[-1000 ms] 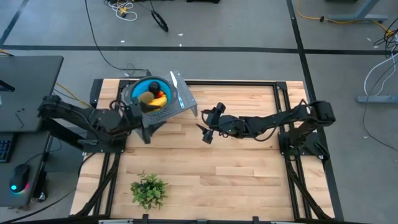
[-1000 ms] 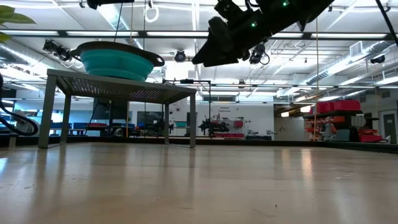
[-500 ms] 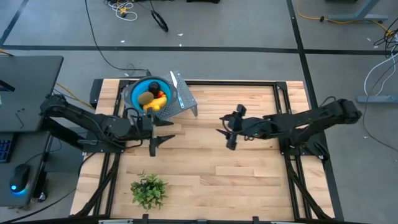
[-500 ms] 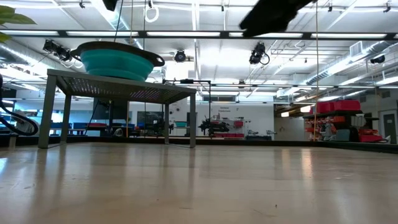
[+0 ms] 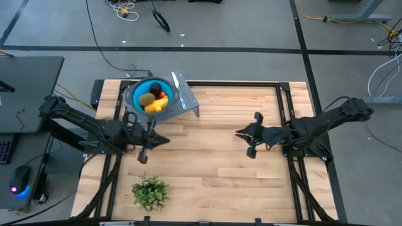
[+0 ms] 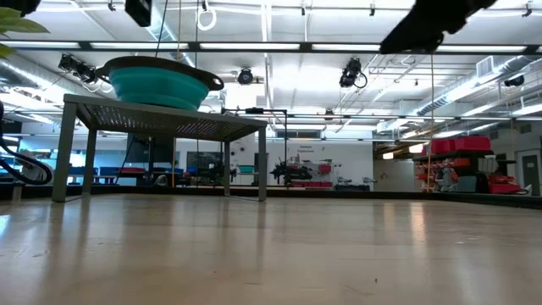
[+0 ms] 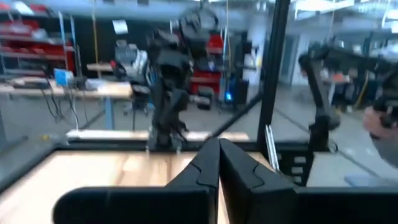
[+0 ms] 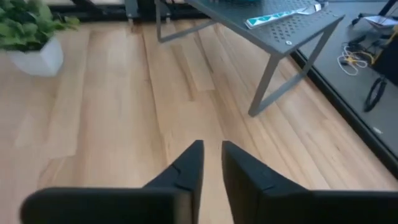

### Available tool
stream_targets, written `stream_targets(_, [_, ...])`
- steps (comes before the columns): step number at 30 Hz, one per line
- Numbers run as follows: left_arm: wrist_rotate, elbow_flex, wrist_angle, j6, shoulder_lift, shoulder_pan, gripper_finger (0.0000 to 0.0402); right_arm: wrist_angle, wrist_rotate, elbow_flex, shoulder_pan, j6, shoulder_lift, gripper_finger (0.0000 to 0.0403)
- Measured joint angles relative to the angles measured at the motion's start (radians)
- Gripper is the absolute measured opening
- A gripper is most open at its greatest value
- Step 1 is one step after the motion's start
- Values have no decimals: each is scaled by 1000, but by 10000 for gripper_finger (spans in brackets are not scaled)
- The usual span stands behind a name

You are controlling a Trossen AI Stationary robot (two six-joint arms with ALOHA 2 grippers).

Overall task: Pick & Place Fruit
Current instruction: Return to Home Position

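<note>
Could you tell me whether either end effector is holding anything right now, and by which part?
Nothing is held. The left end effector is shut on air; the right end effector has nothing between its fingers. The fruit sits in the bowl.

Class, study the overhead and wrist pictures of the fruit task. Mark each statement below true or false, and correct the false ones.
1. The fruit lies in the blue bowl. True.
2. The bowl rests directly on the wooden table. False: it sits on a raised grey metal stand.
3. The left gripper holds a fruit. False: its fingers are shut on nothing.
4. The green plant stands near the table's front edge. True.
5. The right gripper is over the bowl. False: it hangs above bare table, apart from it.
</note>
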Motion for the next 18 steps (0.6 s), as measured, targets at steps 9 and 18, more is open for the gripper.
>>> stream_targets(9, [54,-140,-72,58,-365,1,6,86,6,-176,18,3,-260,37])
stream_targets(18, [25,-313,-50,70,-625,16,5,140,5,-309,18,-1,-426,22])
